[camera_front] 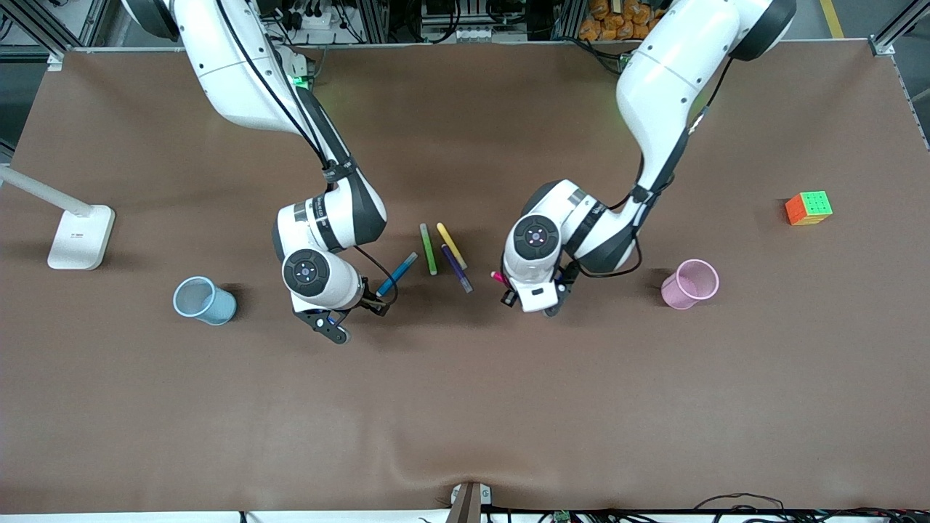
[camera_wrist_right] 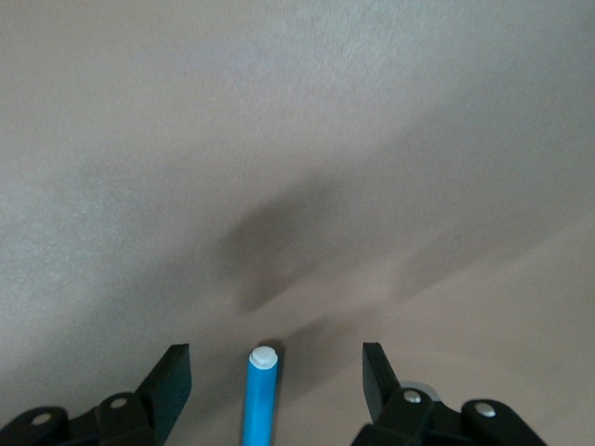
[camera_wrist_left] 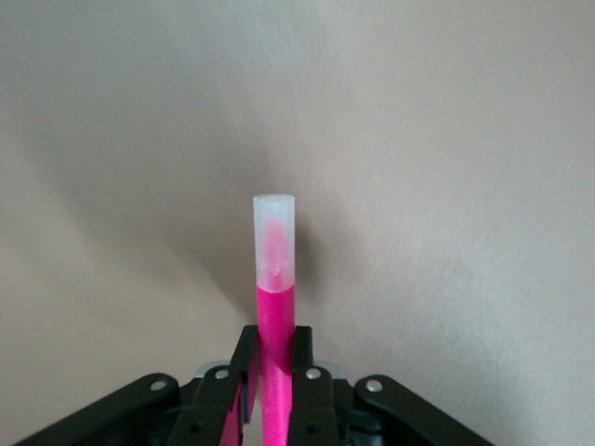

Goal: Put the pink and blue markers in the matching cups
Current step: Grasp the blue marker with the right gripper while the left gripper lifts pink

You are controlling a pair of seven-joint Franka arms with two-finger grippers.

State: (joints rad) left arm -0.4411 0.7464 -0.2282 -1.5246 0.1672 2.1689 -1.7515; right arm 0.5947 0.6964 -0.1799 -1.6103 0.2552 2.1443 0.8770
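A brown mat covers the long bench (camera_front: 465, 407), with aluminium framing and cables along the edge where the two arm bases stand. A white lamp base (camera_front: 80, 236) sits at the right arm's end of the bench, and a multicoloured puzzle cube (camera_front: 809, 208) sits at the left arm's end.

In the front view the light blue mesh-look pen cup (camera_front: 203, 300) stands toward the right arm's end and the pale pink mesh-look pen cup (camera_front: 690, 284) toward the left arm's end, both well apart from the pens in the middle. There a thin green marker (camera_front: 429, 249), a thin yellow marker (camera_front: 451, 245) and a thin purple marker (camera_front: 457, 269) lie close together on the mat.

The left claw (camera_wrist_left: 275, 372) is low over the mat beside that cluster. The front view shows only a small pink end poking out from under the wrist (camera_front: 498, 277); the left wrist view shows the rest: the claw is pressed together on the magenta-pink marker with a pale translucent cap (camera_wrist_left: 275, 279), pinching its pink barrel while the capped end sticks out past the fingers (camera_wrist_left: 244, 376).

The right claw (camera_wrist_right: 276, 376) is at the end of the bright blue marker with a white tip (camera_front: 397, 273) that lies nearer the front camera. The front view shows the pen's full slanted length on the mat; the right wrist view shows the claw spread, one finger (camera_wrist_right: 172, 383) on each side of the pen's white-tipped end (camera_wrist_right: 262, 390), neither touching it
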